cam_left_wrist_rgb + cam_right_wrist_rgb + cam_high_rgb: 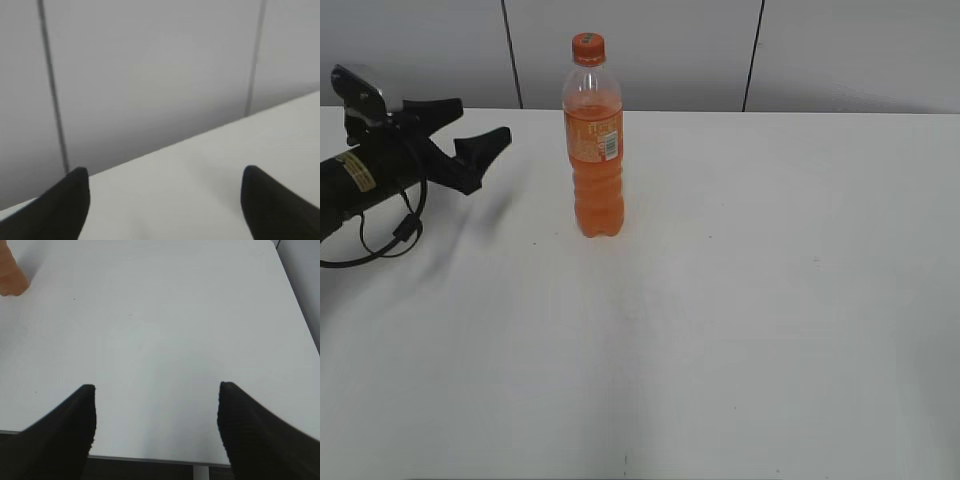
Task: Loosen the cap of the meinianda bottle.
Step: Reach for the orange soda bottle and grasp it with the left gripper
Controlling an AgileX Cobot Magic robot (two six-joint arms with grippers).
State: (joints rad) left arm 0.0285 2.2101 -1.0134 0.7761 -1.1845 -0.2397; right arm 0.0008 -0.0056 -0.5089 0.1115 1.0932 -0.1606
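While both grippers gape, the round cap tops the ribbed plastic meinianda bottle.

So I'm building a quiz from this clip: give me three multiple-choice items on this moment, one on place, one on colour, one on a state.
1. Where does the meinianda bottle stand relative to the left gripper?
A. To its right, apart
B. Between its fingers
C. Lying under it

2. What colour is the cap?
A. Blue
B. Orange
C. White

3. How is the right gripper?
A. Shut on the cap
B. Open, holding nothing
C. Shut on the bottle

Answers: 1 A, bare table separates them. 2 B, it matches the drink. 3 B, fingers are spread over bare table.
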